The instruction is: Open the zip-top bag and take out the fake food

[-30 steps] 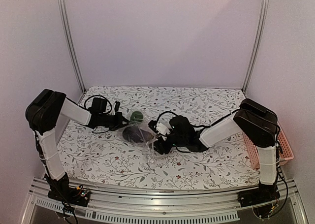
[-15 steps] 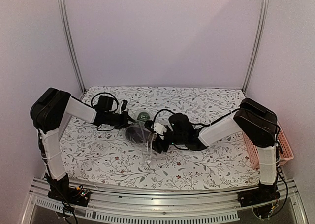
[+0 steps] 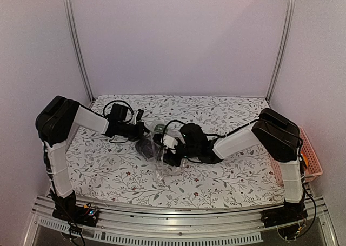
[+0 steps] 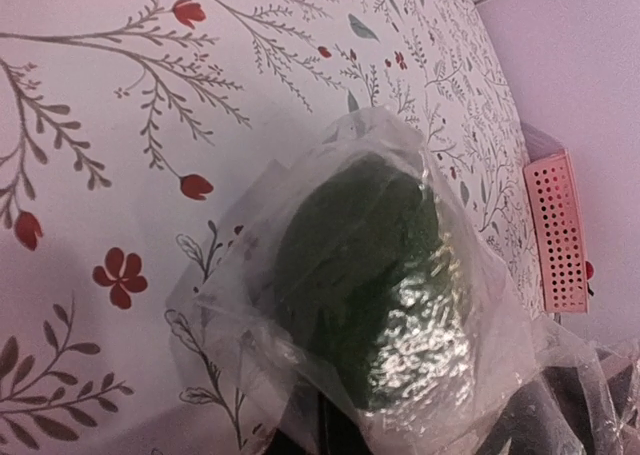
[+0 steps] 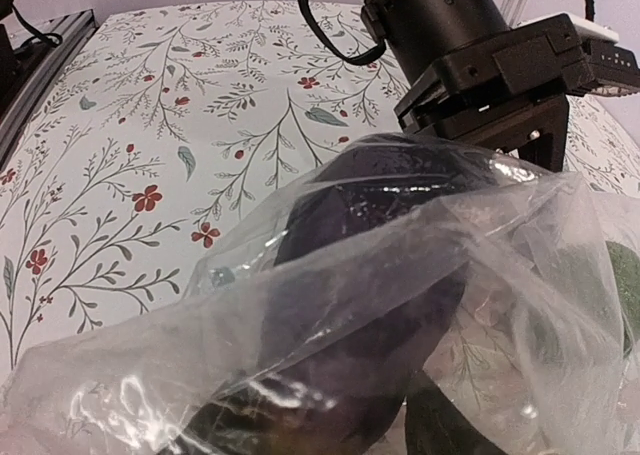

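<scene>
The zip-top bag (image 3: 162,162) is bunched up between my two grippers near the table's middle. A dark purple fake food piece (image 3: 145,147) sits in it, and fills the right wrist view (image 5: 400,265) behind the plastic. A dark green piece (image 3: 158,128) is also wrapped in the bag, and shows close up in the left wrist view (image 4: 370,275). My left gripper (image 3: 141,132) is at the bag's far left end, seemingly pinching the plastic. My right gripper (image 3: 168,153) is closing on the bag's near right side. Crinkled film mostly hides both sets of fingers.
A pink mesh basket (image 3: 311,159) stands off the table's right edge and also shows in the left wrist view (image 4: 560,230). The floral tablecloth (image 3: 108,165) covers the table. The left arm's wrist housing (image 5: 500,75) sits just beyond the bag.
My left gripper has moved right and slightly away, and my right gripper has moved left. The bag has bunched up tighter between them, with the green piece carried to the right.
</scene>
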Available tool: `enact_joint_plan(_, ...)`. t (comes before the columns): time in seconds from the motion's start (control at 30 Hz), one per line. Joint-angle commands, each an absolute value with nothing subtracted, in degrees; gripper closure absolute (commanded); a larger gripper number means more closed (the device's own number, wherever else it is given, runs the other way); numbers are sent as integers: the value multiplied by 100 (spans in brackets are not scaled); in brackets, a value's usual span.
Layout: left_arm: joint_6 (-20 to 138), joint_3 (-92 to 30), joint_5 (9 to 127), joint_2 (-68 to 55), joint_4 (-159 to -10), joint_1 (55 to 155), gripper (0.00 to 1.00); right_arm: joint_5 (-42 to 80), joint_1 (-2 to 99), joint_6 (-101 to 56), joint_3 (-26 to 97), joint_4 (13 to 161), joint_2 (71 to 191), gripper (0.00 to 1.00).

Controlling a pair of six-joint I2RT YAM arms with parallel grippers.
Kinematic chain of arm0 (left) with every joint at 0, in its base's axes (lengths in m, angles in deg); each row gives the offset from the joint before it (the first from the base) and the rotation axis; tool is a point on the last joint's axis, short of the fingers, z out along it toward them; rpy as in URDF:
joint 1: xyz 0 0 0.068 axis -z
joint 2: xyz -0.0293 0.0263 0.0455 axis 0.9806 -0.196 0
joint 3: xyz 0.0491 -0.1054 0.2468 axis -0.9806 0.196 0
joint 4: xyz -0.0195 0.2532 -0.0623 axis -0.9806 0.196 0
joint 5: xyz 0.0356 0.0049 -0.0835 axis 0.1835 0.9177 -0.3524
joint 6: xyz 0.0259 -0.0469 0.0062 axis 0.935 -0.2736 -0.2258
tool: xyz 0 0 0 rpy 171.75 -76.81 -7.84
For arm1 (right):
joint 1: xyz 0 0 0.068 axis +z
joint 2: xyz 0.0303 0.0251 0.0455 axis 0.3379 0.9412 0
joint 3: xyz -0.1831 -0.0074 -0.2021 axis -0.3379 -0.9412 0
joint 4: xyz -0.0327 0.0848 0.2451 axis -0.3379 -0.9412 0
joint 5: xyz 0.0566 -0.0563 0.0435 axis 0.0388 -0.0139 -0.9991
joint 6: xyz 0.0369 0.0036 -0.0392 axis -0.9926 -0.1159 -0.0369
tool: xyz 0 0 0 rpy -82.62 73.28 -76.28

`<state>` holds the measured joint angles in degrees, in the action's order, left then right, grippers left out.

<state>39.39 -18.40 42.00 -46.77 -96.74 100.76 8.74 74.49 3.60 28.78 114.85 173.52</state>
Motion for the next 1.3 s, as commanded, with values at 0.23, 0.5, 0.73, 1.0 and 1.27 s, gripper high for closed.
enact_joint_plan(0.23, 4057, -1587, 4130, -4552, -9566, 9793, 100, 944, 7494, 125, 2192, 11310, 16950, 54)
enact_joint_plan(0.5, 4156, -1608, 4054, -4557, -9604, 9811, 100, 1106, 7495, -279, 1939, 11490, 16527, 42)
enact_joint_plan(0.73, 4176, -1606, 4036, -4527, -9605, 9815, 100, 1639, 7495, -816, 2027, 11859, 16436, 43)
enact_joint_plan(1.0, 4150, -1566, 4047, -4543, -9689, 9836, 100, 1925, 7486, -1118, 2180, 11908, 16620, 49)
enact_joint_plan(1.27, 4115, -1600, 4015, -4586, -9742, 9854, 100, 2549, 7486, -1442, 2346, 11957, 16837, 58)
